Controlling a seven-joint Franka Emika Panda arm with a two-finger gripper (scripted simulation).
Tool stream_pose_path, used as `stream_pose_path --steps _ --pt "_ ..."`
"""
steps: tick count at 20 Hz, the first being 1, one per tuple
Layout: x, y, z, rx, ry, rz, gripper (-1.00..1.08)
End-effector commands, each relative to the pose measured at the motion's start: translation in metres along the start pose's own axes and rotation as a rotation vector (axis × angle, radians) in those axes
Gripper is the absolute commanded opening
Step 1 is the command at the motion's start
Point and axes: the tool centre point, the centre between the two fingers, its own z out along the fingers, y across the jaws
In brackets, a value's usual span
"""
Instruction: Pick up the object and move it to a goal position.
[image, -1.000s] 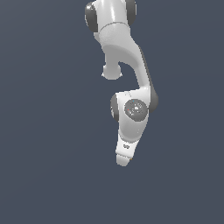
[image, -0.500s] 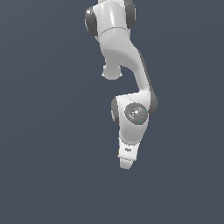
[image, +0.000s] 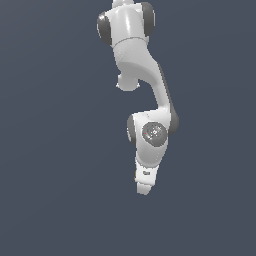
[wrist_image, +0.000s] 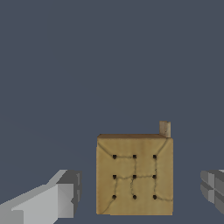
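Note:
The object (wrist_image: 134, 175) is a tan-brown square flat piece with dark dots and crack lines, lying on the dark grey floor in the wrist view. A small tan stub (wrist_image: 165, 129) stands at one of its corners. My gripper (wrist_image: 140, 190) is open, with one finger (wrist_image: 61, 199) on each side of the object and the other finger (wrist_image: 213, 190) clear of it; neither touches it. In the exterior view I see only the white arm (image: 150, 135) from above; the object and the fingers are hidden beneath the hand (image: 144, 182).
The floor (image: 50, 150) is a plain dark grey surface all around the arm. No other objects, containers or edges show in either view.
In the exterior view the hand end of the arm has shifted slightly toward the bottom of the picture. The arm's upper part has also moved that way.

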Motion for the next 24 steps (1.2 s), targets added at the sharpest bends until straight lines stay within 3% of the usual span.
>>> stream_pose_path --steps 1,10,11,24 --pt "0.000 -0.001 0.015 0.001 0.000 -0.002 1.00" --pt "0.000 0.000 0.033 0.001 0.000 -0.003 1.00" --pt "0.000 0.000 0.033 0.001 0.000 -0.003 -1.00" --pt "0.000 -0.001 0.031 0.002 0.000 -0.003 -1.00"
